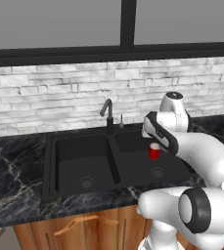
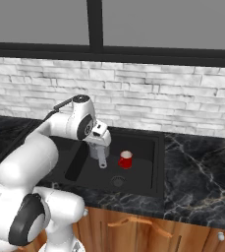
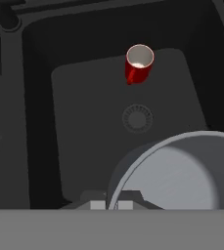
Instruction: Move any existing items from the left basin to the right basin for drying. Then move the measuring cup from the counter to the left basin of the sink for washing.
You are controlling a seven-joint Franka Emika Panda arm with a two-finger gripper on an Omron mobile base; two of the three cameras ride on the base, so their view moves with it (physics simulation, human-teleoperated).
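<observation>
My pincer (image 2: 100, 156) was clamped on the measuring cup (image 3: 174, 173), holding it above the sink (image 1: 50, 161), over the basin where the red cup (image 2: 126, 159) stood upright.

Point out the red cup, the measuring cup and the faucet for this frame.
red cup (image 2: 126, 160): right base view, on its red side wall.
measuring cup (image 3: 179, 178): hand view, on its grey inside, close under the camera.
faucet (image 1: 108, 111): left base view, on its upright dark neck behind the divider.
</observation>
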